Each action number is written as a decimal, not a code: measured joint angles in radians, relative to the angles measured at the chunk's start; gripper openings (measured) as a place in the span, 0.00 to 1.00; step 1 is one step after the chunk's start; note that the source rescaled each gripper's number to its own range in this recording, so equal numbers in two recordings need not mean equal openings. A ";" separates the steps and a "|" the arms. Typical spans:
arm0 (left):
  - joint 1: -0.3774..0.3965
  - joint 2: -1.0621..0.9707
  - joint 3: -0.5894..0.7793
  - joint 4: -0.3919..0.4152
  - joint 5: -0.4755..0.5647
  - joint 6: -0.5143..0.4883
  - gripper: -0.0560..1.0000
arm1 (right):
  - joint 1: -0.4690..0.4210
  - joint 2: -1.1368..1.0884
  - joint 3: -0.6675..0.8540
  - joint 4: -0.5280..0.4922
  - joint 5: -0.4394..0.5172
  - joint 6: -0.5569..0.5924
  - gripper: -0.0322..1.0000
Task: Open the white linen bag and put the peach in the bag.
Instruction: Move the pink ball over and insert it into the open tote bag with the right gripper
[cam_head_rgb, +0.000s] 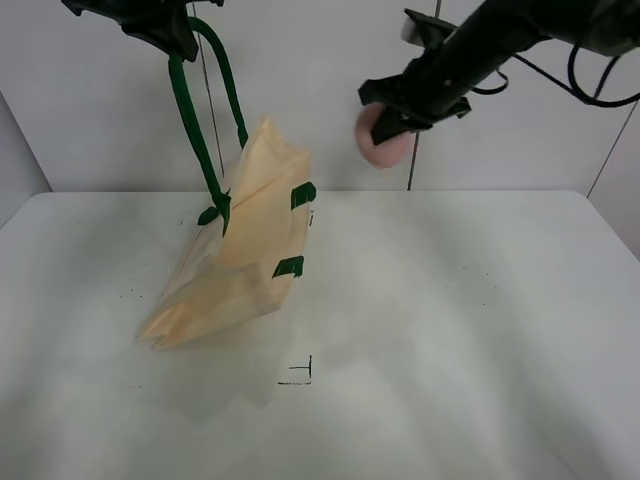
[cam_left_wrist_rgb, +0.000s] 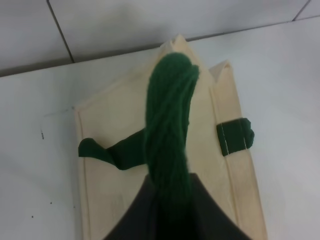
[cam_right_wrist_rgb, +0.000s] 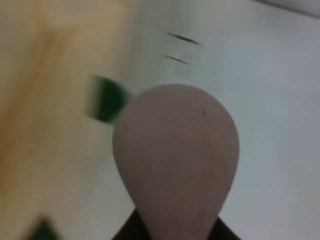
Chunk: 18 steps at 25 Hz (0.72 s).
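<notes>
Left jaws pinch the dark green strap handle of the cream linen tote bag, its bottom resting on the white table. Right jaws clamp the round pink-brown peach aloft beside it, before a pale wall.

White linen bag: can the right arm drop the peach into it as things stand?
Yes. Nothing stands between the peach and the white linen bag, and it hangs tilted from one handle in the left gripper, mouth standing open.

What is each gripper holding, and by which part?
Left gripper holds the bag by its green handle; right gripper holds the peach by its upper part.
</notes>
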 joint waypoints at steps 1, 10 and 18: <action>0.000 0.000 0.000 0.000 0.000 0.000 0.05 | 0.036 0.002 -0.001 0.014 -0.020 0.000 0.03; 0.000 0.000 0.000 0.000 0.000 0.000 0.05 | 0.239 0.172 -0.004 0.103 -0.174 0.008 0.03; 0.000 0.000 0.000 0.000 0.000 0.000 0.05 | 0.244 0.285 -0.004 0.136 -0.267 0.050 0.03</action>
